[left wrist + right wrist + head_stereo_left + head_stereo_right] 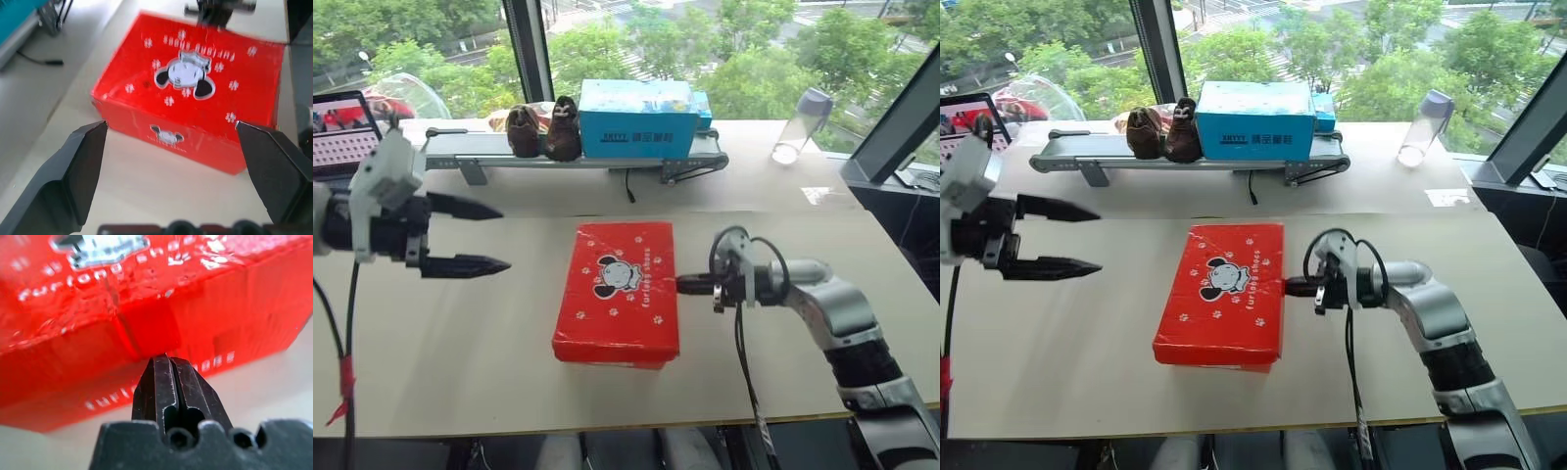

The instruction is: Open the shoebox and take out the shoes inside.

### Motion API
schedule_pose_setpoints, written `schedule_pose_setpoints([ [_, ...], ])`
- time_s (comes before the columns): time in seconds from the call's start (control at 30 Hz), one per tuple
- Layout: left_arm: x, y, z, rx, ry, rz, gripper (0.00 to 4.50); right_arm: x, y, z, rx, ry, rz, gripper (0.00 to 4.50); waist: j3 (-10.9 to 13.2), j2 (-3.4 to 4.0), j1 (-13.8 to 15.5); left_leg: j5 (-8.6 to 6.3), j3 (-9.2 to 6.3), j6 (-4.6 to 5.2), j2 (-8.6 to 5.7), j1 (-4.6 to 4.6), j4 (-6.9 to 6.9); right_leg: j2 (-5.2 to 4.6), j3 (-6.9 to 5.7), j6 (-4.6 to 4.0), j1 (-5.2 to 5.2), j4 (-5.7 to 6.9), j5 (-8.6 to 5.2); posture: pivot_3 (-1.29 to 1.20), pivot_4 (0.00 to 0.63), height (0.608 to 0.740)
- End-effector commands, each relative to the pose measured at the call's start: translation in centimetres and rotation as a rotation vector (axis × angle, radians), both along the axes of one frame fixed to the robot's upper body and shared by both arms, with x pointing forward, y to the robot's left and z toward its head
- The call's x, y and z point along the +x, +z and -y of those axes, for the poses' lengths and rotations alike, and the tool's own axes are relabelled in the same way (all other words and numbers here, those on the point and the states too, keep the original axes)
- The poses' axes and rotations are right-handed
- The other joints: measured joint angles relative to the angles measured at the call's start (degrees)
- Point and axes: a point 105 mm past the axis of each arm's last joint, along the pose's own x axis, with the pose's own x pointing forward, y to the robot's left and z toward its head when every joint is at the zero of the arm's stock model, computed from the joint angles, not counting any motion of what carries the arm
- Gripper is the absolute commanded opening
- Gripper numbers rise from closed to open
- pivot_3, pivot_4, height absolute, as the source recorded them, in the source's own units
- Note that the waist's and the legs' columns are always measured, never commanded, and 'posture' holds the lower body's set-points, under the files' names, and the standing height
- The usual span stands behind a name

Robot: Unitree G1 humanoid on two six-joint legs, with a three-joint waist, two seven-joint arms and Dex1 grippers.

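Note:
The red shoebox (pixel 617 289) with a cartoon dog logo lies shut in the middle of the table (pixel 460 343). My right gripper (pixel 680 285) is shut, and its tips rest against the box's right side wall, at a small flap (pixel 149 330) just under the lid's edge. My left gripper (pixel 502 238) hangs open in the air to the left of the box, well apart from it, pointing toward it. In the left wrist view the box (pixel 195 98) shows between the two spread fingers (pixel 83 161). The shoes are hidden.
At the back a blue box (pixel 638 117) and dark brown furry shoes (pixel 543 132) sit on a grey conveyor stand (pixel 460 147). A clear bottle (pixel 800 125) stands at the back right, a laptop (pixel 342 132) at the far left.

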Motion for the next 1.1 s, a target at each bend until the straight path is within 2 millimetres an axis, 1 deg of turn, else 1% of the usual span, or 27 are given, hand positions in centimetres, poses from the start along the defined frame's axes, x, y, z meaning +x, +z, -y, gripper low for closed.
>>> schedule_pose_setpoints([
  [0.03,-1.5,2.9,-0.6,0.024,0.041,0.097,4.48,-0.7,3.9,-2.5,0.106,0.136,0.021,0.0,0.1,-0.1,-0.1,0.0,0.0,0.0,0.01,0.0,0.0,0.01,-0.01,-0.03,-0.01,0.01,0.02,0.0,0.15,0.74],
  [0.1,-2.2,3.1,-0.9,0.039,0.064,0.1,4.48,-0.9,5.3,-4.0,0.127,0.201,0.029,0.0,0.1,-0.06,-0.1,0.0,-0.01,0.0,0.01,0.0,0.02,0.0,-0.03,-0.02,-0.01,0.0,0.02,0.0,0.15,0.74],
  [0.17,-3.3,3.9,-1.1,0.023,0.087,0.112,4.48,-0.9,6.8,-6.7,0.145,0.274,0.061,0.0,0.1,-0.06,-0.1,0.0,0.0,0.0,-0.01,0.0,0.02,-0.04,-0.03,-0.01,0.01,-0.01,0.01,0.0,0.15,0.74],
  [0.23,-4.0,4.5,-1.0,0.0,0.099,0.123,4.48,-1.0,7.8,-8.6,0.161,0.325,0.076,0.0,0.2,-0.06,-0.1,0.0,0.0,0.0,0.01,0.0,0.01,-0.02,-0.04,-0.02,-0.03,0.0,0.02,0.0,0.15,0.74],
  [0.27,-4.6,5.2,-0.9,-0.016,0.106,0.139,4.48,-1.3,8.7,-10.3,0.186,0.369,0.092,0.0,0.2,-0.05,-0.1,0.0,-0.01,0.0,0.02,-0.01,0.0,-0.01,-0.06,-0.03,-0.05,0.01,0.02,0.0,0.15,0.74],
  [0.33,-5.6,6.4,-0.7,-0.039,0.118,0.165,4.48,-1.8,9.7,-13.1,0.216,0.432,0.107,0.0,0.2,-0.07,-0.3,0.0,-0.01,0.0,0.02,0.0,-0.03,-0.01,-0.07,-0.05,-0.06,0.04,0.0,0.0,0.15,0.74],
  [0.37,-6.4,7.3,-0.5,-0.048,0.128,0.182,4.48,-2.4,9.8,-14.4,0.216,0.477,0.114,0.0,0.2,-0.08,-0.4,0.0,-0.02,0.0,0.04,-0.02,-0.03,0.01,-0.08,-0.06,-0.11,0.06,0.01,0.0,0.15,0.74],
  [0.43,-7.3,8.3,-0.3,-0.06,0.146,0.199,4.48,-2.9,9.5,-15.9,0.202,0.528,0.124,0.0,0.2,-0.08,-0.5,0.0,-0.02,-0.01,0.07,-0.03,-0.06,0.03,-0.1,-0.08,-0.15,0.09,0.02,0.0,0.15,0.74],
  [0.5,-8.2,8.9,-0.2,-0.053,0.167,0.203,4.48,-3.1,8.7,-17.1,0.17,0.558,0.143,0.0,0.2,-0.07,0.0,-0.01,-0.05,-0.01,0.07,-0.04,-0.09,0.03,-0.12,-0.08,-0.15,0.08,0.01,0.0,0.15,0.74],
  [0.57,-8.8,9.2,0.1,-0.037,0.182,0.197,4.48,-2.9,8.0,-17.7,0.141,0.564,0.16,0.0,0.2,-0.09,0.1,-0.02,-0.12,-0.04,-0.01,-0.03,-0.08,-0.07,-0.24,-0.07,-0.03,0.05,-0.03,0.0,0.15,0.74],
  [0.63,-9.2,9.3,0.3,-0.031,0.188,0.187,4.48,-2.5,7.7,-17.8,0.122,0.552,0.177,0.0,0.2,-0.1,0.0,-0.02,-0.11,-0.05,-0.03,-0.04,-0.04,-0.1,-0.25,-0.05,0.0,0.01,-0.03,0.0,0.15,0.74],
  [0.7,-9.4,9.2,0.4,-0.033,0.189,0.178,4.48,-2.0,8.1,-17.4,0.116,0.533,0.191,0.0,0.2,-0.1,-0.1,0.01,-0.11,-0.1,-0.02,-0.03,-0.04,-0.1,-0.26,-0.05,0.0,0.01,-0.01,0.0,0.15,0.74],
  [0.77,-9.1,8.5,0.4,-0.04,0.182,0.151,4.48,-1.0,9.0,-16.4,0.096,0.476,0.22,0.0,0.2,-0.08,-0.1,0.02,-0.12,-0.12,0.0,0.01,-0.04,-0.09,-0.29,-0.09,-0.02,0.08,0.01,0.0,0.15,0.74],
  [0.83,-8.1,7.4,0.2,-0.027,0.179,0.131,4.48,-0.1,10.3,-15.0,0.069,0.392,0.248,0.0,0.2,-0.07,-0.1,0.05,-0.12,-0.17,0.04,0.02,-0.06,-0.07,-0.32,-0.15,-0.08,0.15,0.04,0.0,0.15,0.74],
  [0.93,-6.6,6.1,0.1,-0.026,0.146,0.118,4.48,0.7,11.8,-13.2,0.03,0.275,0.288,0.0,0.2,-0.08,0.1,0.09,-0.12,-0.22,0.05,0.06,-0.06,-0.08,-0.35,-0.28,-0.12,0.36,0.01,0.0,0.15,0.74],
  [1.0,-5.2,5.2,0.1,-0.024,0.117,0.114,4.48,0.9,12.2,-11.7,-0.009,0.22,0.307,0.0,0.2,-0.14,0.0,0.1,-0.12,-0.24,0.06,0.05,-0.06,-0.07,-0.34,-0.37,-0.2,0.45,-0.02,0.0,0.15,0.74],
  [1.07,-3.6,4.4,0.1,-0.025,0.089,0.117,4.48,0.6,11.7,-10.0,-0.079,0.208,0.331,0.0,0.2,-0.13,0.0,0.1,-0.11,-0.23,0.05,0.05,-0.07,-0.07,-0.32,-0.43,-0.22,0.51,-0.02,0.0,0.15,0.74],
  [1.1,-3.0,4.1,0.2,-0.025,0.076,0.119,4.5,0.5,11.4,-9.4,-0.109,0.204,0.331,0.56,0.2,-0.11,0.1,0.1,-0.1,-0.23,0.05,0.05,-0.08,-0.07,-0.32,-0.44,-0.24,0.51,-0.03,0.0,0.15,0.74],
])
